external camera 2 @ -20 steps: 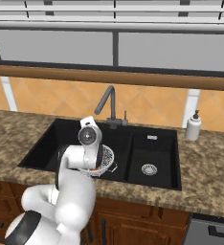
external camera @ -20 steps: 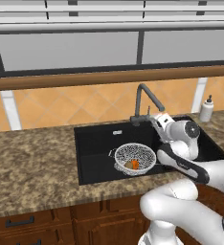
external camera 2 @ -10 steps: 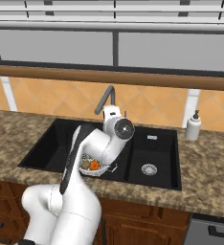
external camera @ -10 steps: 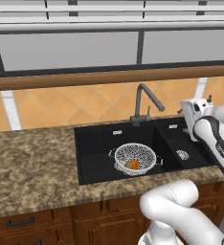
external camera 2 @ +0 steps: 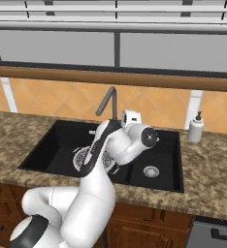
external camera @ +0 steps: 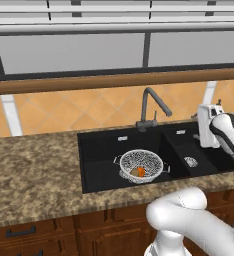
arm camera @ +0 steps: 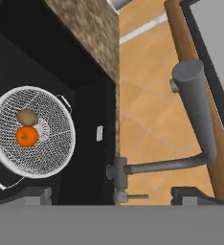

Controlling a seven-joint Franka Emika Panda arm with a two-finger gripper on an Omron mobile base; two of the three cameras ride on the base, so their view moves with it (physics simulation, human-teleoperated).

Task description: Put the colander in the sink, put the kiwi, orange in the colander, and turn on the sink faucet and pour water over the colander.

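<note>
The colander (external camera: 141,165) stands in the wider basin of the black sink (external camera: 99,160), with the orange (arm camera: 27,136) and the brown kiwi (arm camera: 26,116) side by side inside it. Behind the basins rises the dark grey faucet (external camera: 151,107); its spout (arm camera: 195,110), base and small lever (arm camera: 135,196) sit to the left of the hand. No stream comes from the spout. My gripper (arm camera: 115,198) is open and holds nothing, its fingertips (arm camera: 35,195) wide apart. It hangs over the sink's right side (external camera: 207,142), to the right of the faucet and apart from it.
A white soap dispenser (external camera 2: 196,128) stands on the granite counter (external camera 2: 207,160) right of the sink. The narrower basin with its silver drain (external camera 2: 151,171) lies under the arm. An orange tiled wall and a wooden window ledge (external camera 2: 149,80) close off the back.
The arm has swung from above the colander to the right, over the smaller basin and up beside the faucet. Colander, orange and kiwi stay where they were.
</note>
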